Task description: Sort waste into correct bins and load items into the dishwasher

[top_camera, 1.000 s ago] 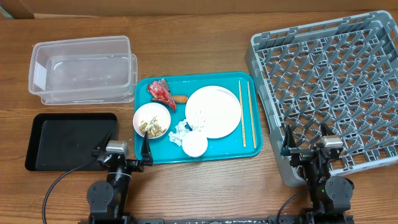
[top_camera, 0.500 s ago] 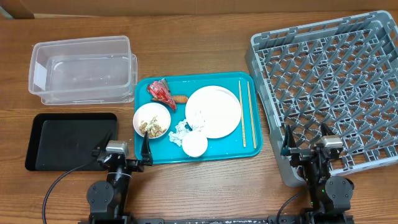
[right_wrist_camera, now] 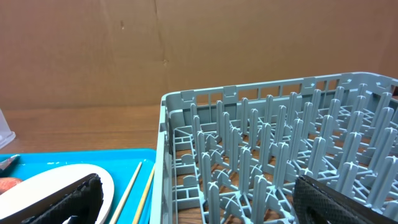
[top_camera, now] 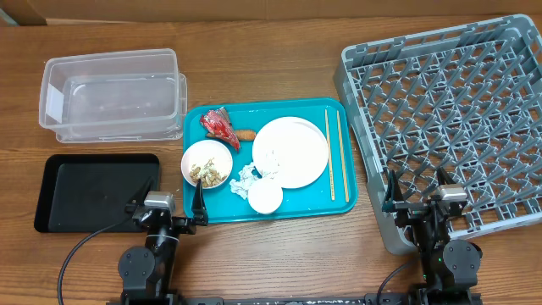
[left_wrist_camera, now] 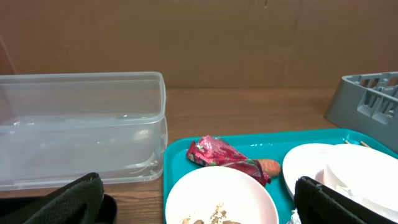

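Note:
A teal tray [top_camera: 196,120] holds a white plate [top_camera: 292,151], a bowl with beige scraps [top_camera: 207,163], a small white cup [top_camera: 265,196], crumpled tissue [top_camera: 245,180], a red wrapper [top_camera: 219,125], an orange carrot piece [top_camera: 246,134] and chopsticks [top_camera: 335,152]. The clear tub [top_camera: 112,93] is at the back left, the black tray [top_camera: 95,190] at the front left, the grey rack [top_camera: 449,119] at the right. My left gripper [top_camera: 165,210] is open at the teal tray's front left corner. My right gripper [top_camera: 417,199] is open at the rack's front edge. Both are empty.
In the left wrist view the wrapper [left_wrist_camera: 221,155], carrot [left_wrist_camera: 267,166] and scraps bowl [left_wrist_camera: 221,199] lie ahead, with the tub [left_wrist_camera: 81,134] to the left. The right wrist view shows the rack's pegs [right_wrist_camera: 273,168] and the chopsticks [right_wrist_camera: 134,190]. A brown wall stands behind.

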`<move>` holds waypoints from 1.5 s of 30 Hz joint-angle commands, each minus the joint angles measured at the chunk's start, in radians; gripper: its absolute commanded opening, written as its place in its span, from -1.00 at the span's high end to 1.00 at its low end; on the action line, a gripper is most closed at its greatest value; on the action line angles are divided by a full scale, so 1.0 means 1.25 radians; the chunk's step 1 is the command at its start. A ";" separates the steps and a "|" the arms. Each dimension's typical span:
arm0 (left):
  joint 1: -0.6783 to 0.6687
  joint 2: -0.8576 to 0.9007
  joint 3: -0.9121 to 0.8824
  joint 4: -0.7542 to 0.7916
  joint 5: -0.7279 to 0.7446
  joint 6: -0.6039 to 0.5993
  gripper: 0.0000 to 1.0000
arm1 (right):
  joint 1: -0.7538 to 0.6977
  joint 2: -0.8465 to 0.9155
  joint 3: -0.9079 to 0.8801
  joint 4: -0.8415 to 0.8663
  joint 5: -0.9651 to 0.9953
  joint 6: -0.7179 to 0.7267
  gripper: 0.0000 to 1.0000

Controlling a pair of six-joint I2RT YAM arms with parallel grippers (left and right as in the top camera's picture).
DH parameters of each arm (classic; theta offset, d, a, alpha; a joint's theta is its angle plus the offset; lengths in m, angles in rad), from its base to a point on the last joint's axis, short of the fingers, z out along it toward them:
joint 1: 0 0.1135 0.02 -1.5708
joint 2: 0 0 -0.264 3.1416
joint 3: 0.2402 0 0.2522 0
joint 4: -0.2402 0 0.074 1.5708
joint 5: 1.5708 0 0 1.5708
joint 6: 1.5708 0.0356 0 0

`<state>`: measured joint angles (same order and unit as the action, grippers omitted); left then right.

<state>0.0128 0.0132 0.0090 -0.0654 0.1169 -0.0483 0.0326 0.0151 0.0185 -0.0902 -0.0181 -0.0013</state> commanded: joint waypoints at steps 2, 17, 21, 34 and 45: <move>0.000 -0.006 -0.003 -0.001 0.005 0.015 -1.00 | -0.005 -0.007 -0.008 0.005 0.008 -0.005 -1.00; 0.000 -0.006 -0.003 0.002 0.010 0.014 -1.00 | -0.005 -0.007 -0.008 0.005 -0.004 0.006 -1.00; 0.000 -0.006 -0.002 -0.001 0.011 0.012 -0.99 | -0.005 -0.007 -0.008 0.005 -0.005 0.032 -1.00; 0.000 0.091 0.259 -0.233 -0.037 0.012 -1.00 | -0.005 0.063 0.191 -0.138 -0.028 0.068 -1.00; 0.000 0.501 0.679 -0.585 0.044 0.012 -0.99 | -0.005 0.345 0.503 -0.405 -0.102 0.088 -1.00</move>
<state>0.0128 0.5541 0.7486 -0.7406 0.1097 -0.0483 0.0326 0.3805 0.5625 -0.5564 -0.0856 0.0975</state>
